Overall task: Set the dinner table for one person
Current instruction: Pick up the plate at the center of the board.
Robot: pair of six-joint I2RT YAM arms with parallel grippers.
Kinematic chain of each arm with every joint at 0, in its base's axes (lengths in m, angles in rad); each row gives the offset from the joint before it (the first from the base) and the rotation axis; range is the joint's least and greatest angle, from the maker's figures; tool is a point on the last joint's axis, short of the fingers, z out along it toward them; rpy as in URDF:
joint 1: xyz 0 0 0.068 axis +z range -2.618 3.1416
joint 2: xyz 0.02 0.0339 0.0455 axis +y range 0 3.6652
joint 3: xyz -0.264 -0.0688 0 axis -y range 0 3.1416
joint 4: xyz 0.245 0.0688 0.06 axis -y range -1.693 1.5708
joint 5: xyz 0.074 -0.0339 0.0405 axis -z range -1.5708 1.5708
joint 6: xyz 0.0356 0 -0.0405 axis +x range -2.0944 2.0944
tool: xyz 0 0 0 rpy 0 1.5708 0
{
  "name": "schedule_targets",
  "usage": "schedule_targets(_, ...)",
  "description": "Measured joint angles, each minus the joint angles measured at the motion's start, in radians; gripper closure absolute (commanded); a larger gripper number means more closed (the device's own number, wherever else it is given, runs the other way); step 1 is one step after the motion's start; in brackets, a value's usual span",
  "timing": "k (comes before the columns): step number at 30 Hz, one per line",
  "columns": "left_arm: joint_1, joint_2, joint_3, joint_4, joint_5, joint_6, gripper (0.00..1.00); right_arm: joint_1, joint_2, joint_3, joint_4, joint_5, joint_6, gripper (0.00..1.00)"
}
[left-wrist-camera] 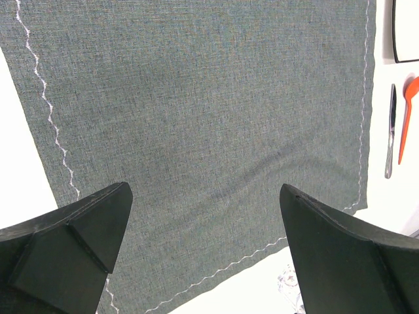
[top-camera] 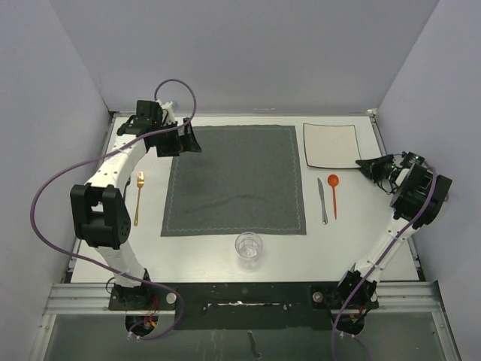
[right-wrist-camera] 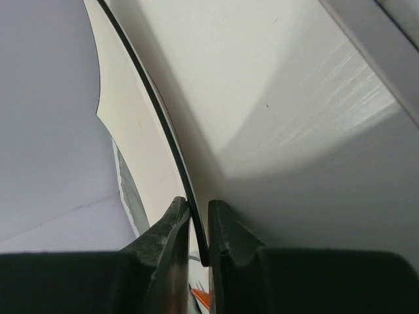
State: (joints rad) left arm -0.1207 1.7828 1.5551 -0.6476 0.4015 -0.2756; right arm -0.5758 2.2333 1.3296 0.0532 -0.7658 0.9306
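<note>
Table: the white table (top-camera: 195,252) is lying broad in front of my two arm bases, carrying every piece of the setting.
Placemat: the dark grey placemat (top-camera: 234,180) is sitting at the middle of it, flat apart from a faint crease, with nothing on it yet.
Plate: the small square plate (top-camera: 331,145) is resting off the mat's far right corner, well apart from where I judge it belongs.
Right pincer: I am pinching the plate's thin dark-edged rim with my right pincer (right-wrist-camera: 198,209), fingers pressed tight either side of it at the near right corner.
Left pincer: my left pincer (top-camera: 186,141) is hanging spread wide above the mat's far left corner, holding nothing.
Cutlery: the gold fork (top-camera: 138,198) is lying left of the mat; the knife (top-camera: 323,201) and orange spoon (top-camera: 334,194) are lying just beside each other on its right.
Glass: the glass (top-camera: 249,247) is standing just below the mat's near edge.
Doing it well: I am judging that the plate needs lifting only enough to clear the mat's edge, kept level, carried leftward and set down at the mat's centre.
Hazard: with so shallow a hold on one corner, the plate may be swinging or slipping, so a slow carry, passing clear of the knife and spoon, is looking wise.
</note>
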Motion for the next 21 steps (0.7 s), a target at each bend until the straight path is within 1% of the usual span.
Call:
schedule_targets(5, 0.001, 0.0, 0.0, 0.0, 0.0, 0.0, 0.02, 0.0, -0.002, -0.009, 0.021, -0.005, 0.008, 1.0)
schedule_targets(14, 0.005, 0.0, 0.0, 0.0, 0.003, -0.001, 0.02, 0.007, -0.038, -0.104, 0.13, -0.02, 0.082, 1.0)
schedule_targets(21, 0.005, 0.0, 0.0, 0.001, 0.008, -0.002, 0.02, 0.008, -0.059, -0.12, 0.123, -0.032, 0.115, 1.0)
